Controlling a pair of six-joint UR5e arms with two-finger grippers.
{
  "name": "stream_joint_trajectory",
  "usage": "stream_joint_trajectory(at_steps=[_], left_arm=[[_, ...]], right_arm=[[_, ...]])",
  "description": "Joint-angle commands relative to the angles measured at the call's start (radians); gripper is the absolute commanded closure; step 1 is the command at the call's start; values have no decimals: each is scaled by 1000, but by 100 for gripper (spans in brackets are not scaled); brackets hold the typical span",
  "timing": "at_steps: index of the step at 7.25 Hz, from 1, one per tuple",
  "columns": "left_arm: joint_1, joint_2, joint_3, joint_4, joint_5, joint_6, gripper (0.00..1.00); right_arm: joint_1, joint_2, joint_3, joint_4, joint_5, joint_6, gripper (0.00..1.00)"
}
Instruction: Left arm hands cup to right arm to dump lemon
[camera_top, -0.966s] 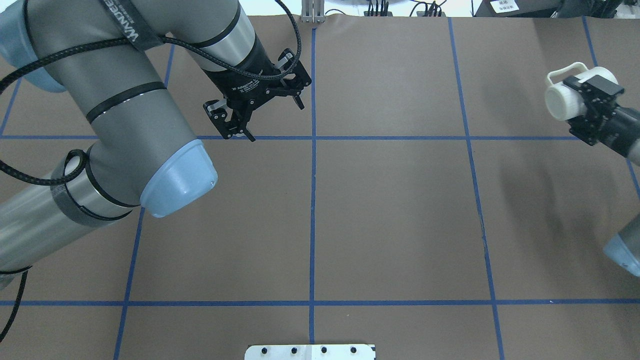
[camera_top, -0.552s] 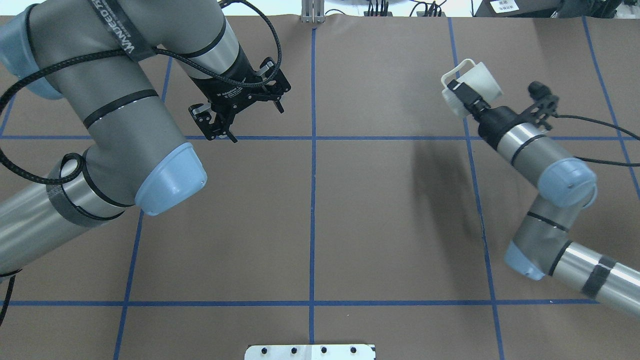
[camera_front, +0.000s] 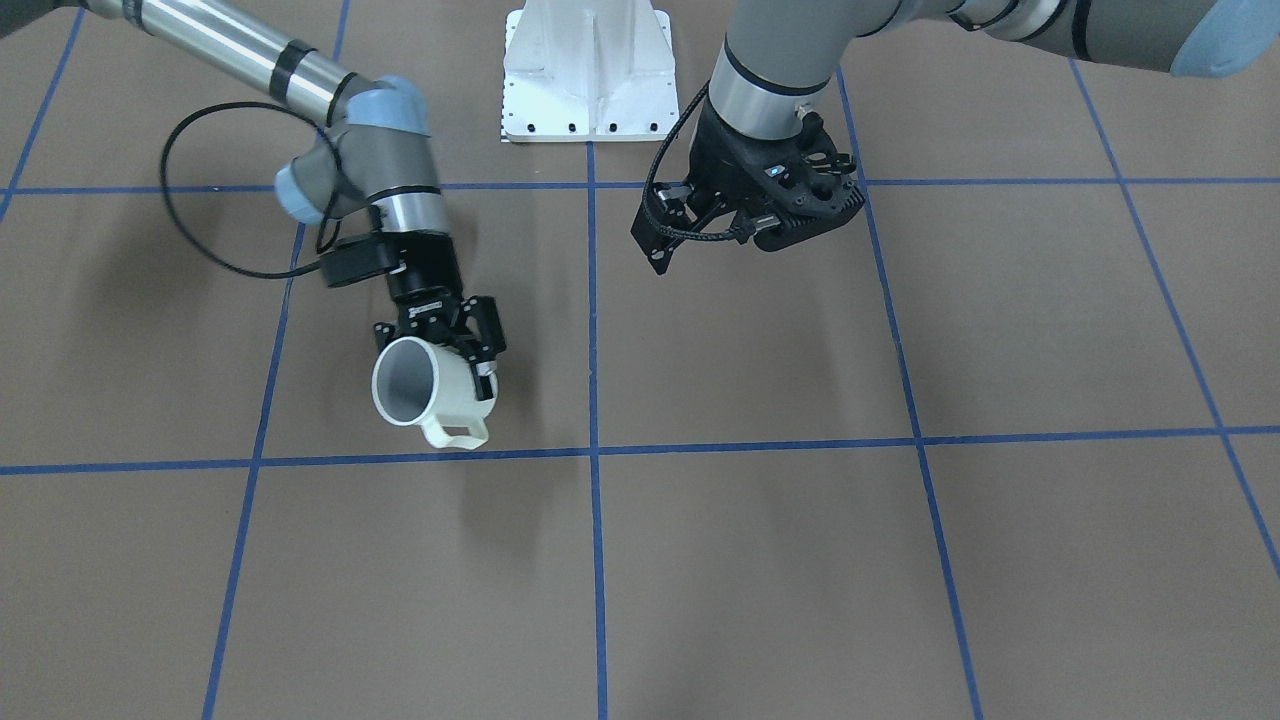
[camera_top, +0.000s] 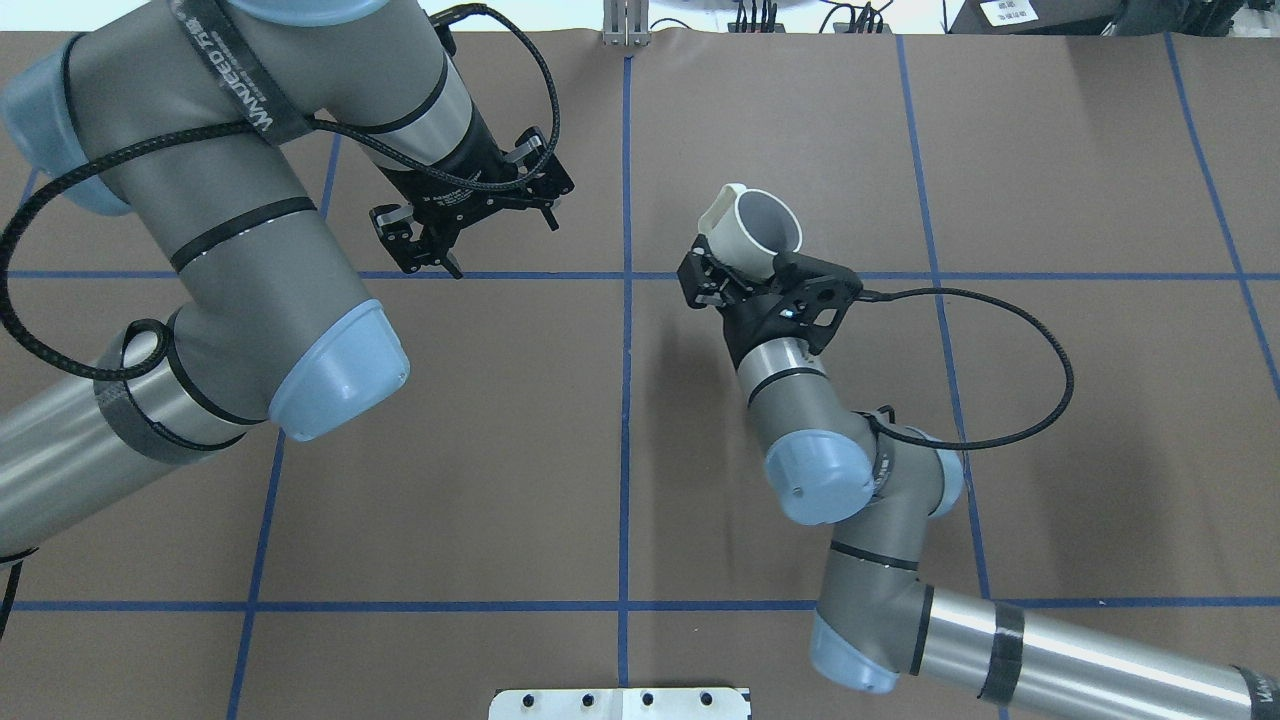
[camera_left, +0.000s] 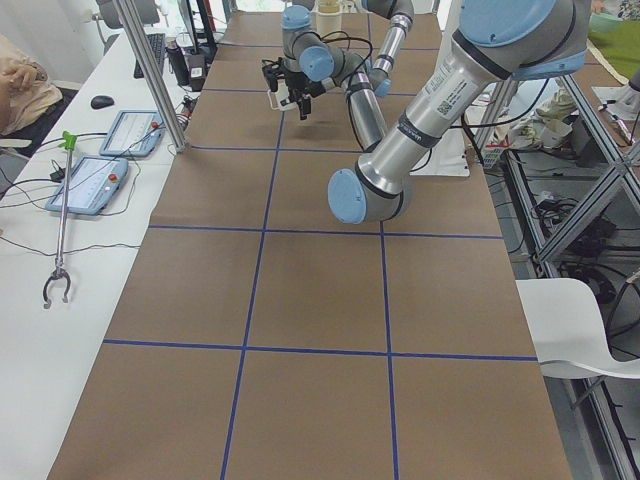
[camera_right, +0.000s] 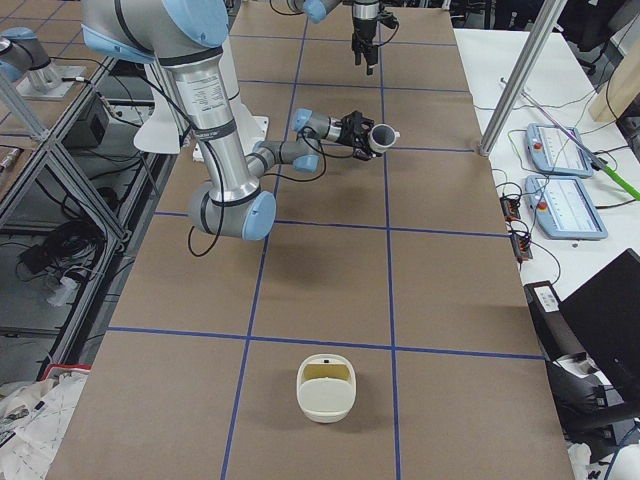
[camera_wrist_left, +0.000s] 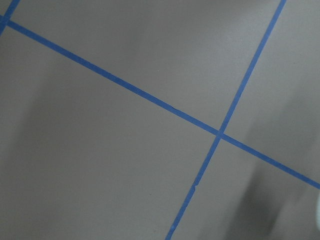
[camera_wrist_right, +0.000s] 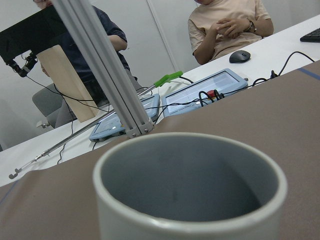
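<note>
The right gripper (camera_top: 752, 272) is clenched on the cup (camera_top: 762, 232) and holds it in the air above the table (camera_top: 238, 488), just to the robot's right of the middle tape (camera_top: 625, 450) line. Its fingers grasp the cup's wall from two sides, near the base. The cup is tilted: the mouth points up and toward the robot's right. The handle (camera_front: 455, 435) is on the side far from the robot, turned a little toward the robot's left. The right wrist view looks over the round rim into the pale grey inside; the bottom is dim and I cannot tell what lies there. Behind the rim are a metal post (camera_wrist_right: 105, 75), a white side table (camera_wrist_right: 285, 47) with flat devices, and two persons (camera_wrist_right: 227, 30) sitting. The right arm (camera_top: 800, 400) is bent, and its black cable (camera_top: 1040, 390) makes a loop at the robot's right of it. The left gripper (camera_top: 503, 248) is released, the jaws stand wide apart with nothing between them. It hangs over the table on the robot's left of the middle line, well apart from the cup. The left wrist view shows only the brown table and crossing tape. In the right side view a white container (camera_right: 325, 408) stands on the table at the near end, well apart from both grippers; its inside looks yellowish.
</note>
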Motion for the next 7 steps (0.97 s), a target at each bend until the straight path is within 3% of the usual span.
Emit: stream_joint_trajectory(at_steps=[1, 3, 6, 7], left_arm=[[17, -16, 7, 6, -5, -15, 0], [26, -159, 172, 4, -4, -80, 2], [55, -169, 176, -2, 3, -68, 4], [55, -174, 171, 15, 3, -71, 0]], right_arm=[[-94, 107, 4, -260, -164, -7, 81], [-161, 127, -8, -365, -276, -8, 80], [-189, 147, -11, -421, -305, -8, 80], [-189, 142, -13, -422, -305, -20, 80]])
